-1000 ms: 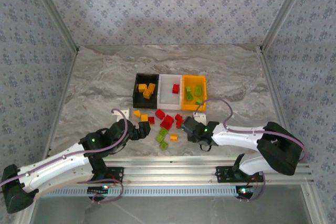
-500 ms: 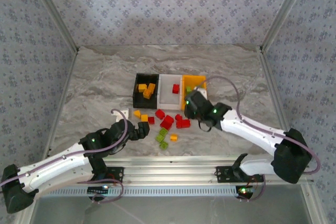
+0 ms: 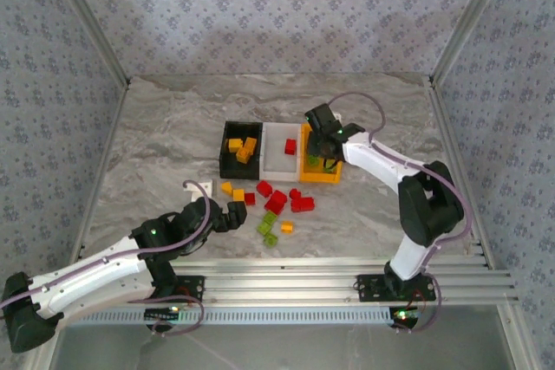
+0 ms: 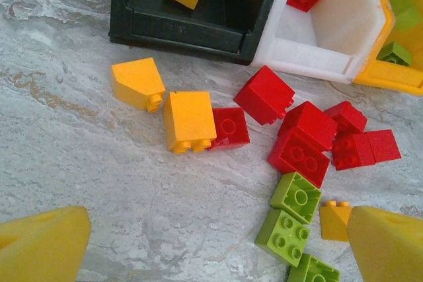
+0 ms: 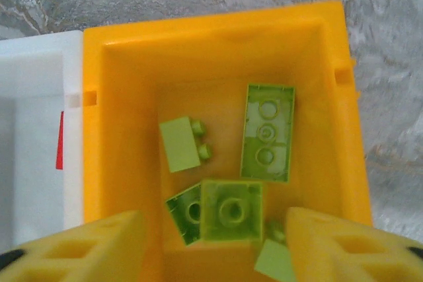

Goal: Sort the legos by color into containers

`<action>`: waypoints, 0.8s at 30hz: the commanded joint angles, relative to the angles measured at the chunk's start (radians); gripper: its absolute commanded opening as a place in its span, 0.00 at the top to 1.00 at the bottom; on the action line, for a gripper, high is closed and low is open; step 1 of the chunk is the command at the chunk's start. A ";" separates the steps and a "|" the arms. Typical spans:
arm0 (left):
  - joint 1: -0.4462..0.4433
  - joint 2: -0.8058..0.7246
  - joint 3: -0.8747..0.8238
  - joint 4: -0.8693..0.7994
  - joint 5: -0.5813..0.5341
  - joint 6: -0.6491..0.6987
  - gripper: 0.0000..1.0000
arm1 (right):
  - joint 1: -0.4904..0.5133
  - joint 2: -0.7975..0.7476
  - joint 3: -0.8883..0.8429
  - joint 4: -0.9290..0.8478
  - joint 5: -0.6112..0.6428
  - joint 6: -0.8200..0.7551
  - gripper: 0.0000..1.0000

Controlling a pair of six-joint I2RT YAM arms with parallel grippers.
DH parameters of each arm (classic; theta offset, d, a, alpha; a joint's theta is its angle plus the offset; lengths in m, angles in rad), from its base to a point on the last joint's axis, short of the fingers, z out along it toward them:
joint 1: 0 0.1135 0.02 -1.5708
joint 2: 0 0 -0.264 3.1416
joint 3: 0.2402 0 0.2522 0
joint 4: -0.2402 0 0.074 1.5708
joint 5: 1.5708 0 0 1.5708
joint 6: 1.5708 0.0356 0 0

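The legos (image 3: 276, 204) are lying partly loose on the table (image 3: 173, 127) and partly sorted into the containers. The loose group is sitting between the containers and the near edge of the table. In the left wrist view it is showing two orange-yellow bricks (image 4: 190, 120) side by side. A red brick (image 4: 230, 127) is touching one of them, and more red bricks (image 4: 304, 137) are clustering toward the right edge. Lime green bricks (image 4: 297, 196) are lying nearest the near edge, with a small orange-yellow piece (image 4: 336, 219) just beside them.

The three containers are standing in a touching row around the middle of the table:
- The black bin (image 3: 227, 166), toward the left edge, is holding orange-yellow bricks (image 3: 245, 150).
- The white bin (image 3: 279, 160), in the middle, is holding one red brick (image 3: 290, 146).
- The orange-yellow bin (image 5: 119, 44), toward the right edge, is holding several lime green bricks (image 5: 268, 131). One is lying flat with its hollow underside up, and another (image 5: 180, 144) is on its side.

The right hand (image 5: 211, 249) is hanging directly above the orange-yellow bin. Its fingers (image 5: 86, 249) are standing apart and gripping nothing. A green brick (image 5: 231, 211) is lying below the gap, clear of both fingers.

The left hand (image 4: 211, 249) is hovering low over the table just on the left side of the loose group. Its fingers (image 4: 39, 242) are spread fully wide and are holding nothing.
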 commanded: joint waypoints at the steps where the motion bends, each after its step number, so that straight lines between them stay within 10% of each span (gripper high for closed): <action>1: 0.001 -0.010 0.001 -0.020 0.009 -0.006 0.01 | 0.003 -0.019 0.044 -0.022 -0.002 -0.022 0.31; 14: -0.014 0.253 0.066 0.099 0.248 0.133 0.05 | 0.185 -0.362 -0.306 0.057 0.036 0.033 0.25; 24: -0.236 0.643 0.216 0.099 0.225 0.187 0.18 | 0.206 -0.519 -0.476 0.070 0.059 0.107 0.24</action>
